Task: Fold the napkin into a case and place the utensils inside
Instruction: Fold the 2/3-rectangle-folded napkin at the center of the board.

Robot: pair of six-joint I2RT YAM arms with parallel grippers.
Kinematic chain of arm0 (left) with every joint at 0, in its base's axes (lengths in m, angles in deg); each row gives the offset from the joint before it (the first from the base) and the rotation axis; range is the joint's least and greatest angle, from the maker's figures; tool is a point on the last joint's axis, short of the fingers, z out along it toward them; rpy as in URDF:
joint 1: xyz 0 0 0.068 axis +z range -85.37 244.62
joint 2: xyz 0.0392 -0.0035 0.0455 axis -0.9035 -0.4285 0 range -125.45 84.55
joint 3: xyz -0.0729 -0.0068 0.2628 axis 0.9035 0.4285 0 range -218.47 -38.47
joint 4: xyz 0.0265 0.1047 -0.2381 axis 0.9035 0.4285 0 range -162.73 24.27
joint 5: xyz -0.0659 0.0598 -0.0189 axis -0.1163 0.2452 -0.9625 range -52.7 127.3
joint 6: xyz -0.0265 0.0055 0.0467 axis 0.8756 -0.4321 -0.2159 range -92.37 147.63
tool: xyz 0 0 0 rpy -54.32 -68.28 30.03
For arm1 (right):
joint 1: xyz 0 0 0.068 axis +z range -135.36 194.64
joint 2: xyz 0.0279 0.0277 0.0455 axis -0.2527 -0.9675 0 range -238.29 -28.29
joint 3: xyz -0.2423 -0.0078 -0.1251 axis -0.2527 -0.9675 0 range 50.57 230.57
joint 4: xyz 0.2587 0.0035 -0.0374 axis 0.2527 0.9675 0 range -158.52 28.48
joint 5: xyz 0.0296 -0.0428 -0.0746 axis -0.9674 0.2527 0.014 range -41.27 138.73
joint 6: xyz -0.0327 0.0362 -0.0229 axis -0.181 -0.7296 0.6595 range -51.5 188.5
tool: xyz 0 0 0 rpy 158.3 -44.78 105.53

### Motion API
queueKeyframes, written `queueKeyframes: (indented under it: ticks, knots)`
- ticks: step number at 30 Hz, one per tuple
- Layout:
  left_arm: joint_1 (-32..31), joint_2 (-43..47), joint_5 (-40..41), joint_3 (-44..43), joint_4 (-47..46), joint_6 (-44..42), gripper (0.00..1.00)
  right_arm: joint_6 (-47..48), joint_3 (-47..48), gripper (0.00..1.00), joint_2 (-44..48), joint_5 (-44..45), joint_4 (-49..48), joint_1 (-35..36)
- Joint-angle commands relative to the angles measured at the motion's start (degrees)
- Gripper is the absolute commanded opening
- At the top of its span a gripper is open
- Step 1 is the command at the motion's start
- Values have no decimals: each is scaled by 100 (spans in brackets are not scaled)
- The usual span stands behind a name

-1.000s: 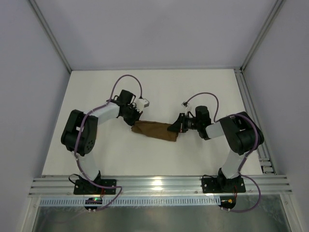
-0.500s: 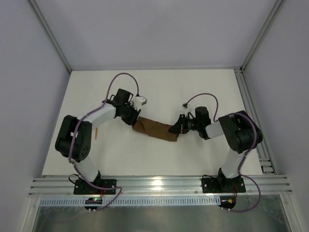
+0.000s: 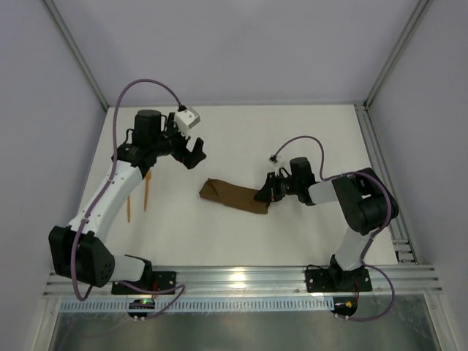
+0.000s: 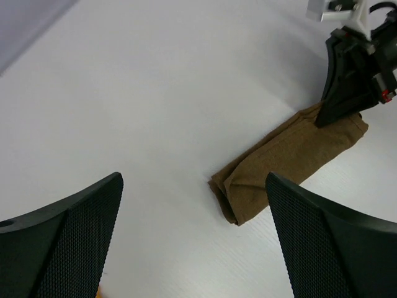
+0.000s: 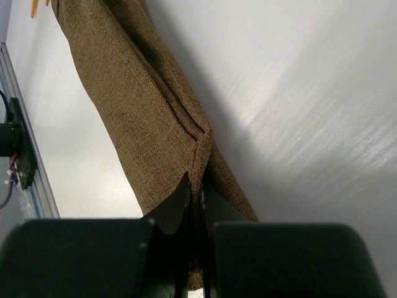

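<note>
On table (image 3: 307,139) ctr: case (image 3: 232,195); utensils (image 3: 145,194) well L of it, side by side.

The top camera sits high behind both arm bases and looks down on the whole white table (image 3: 292,131). The left wrist view hangs well above the surface, tilted down between its own dark fingers (image 4: 68,236), and catches the folded case (image 4: 285,164) from afar. The right wrist view is right down at the cloth, almost touching. All three views share that case.
</note>
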Motion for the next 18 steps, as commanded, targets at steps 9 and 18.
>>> queueKeyframes:
  ticks: [9, 18]
  knots:
    - [85, -692, -1385, -1923, 1435, -212, 99, 1183, 348, 3, 415, 349, 800, 393]
    - [190, -180, -1571, -1283, 422, 1263, 99, 1613, 559, 3, 555, 604, 1222, 613]
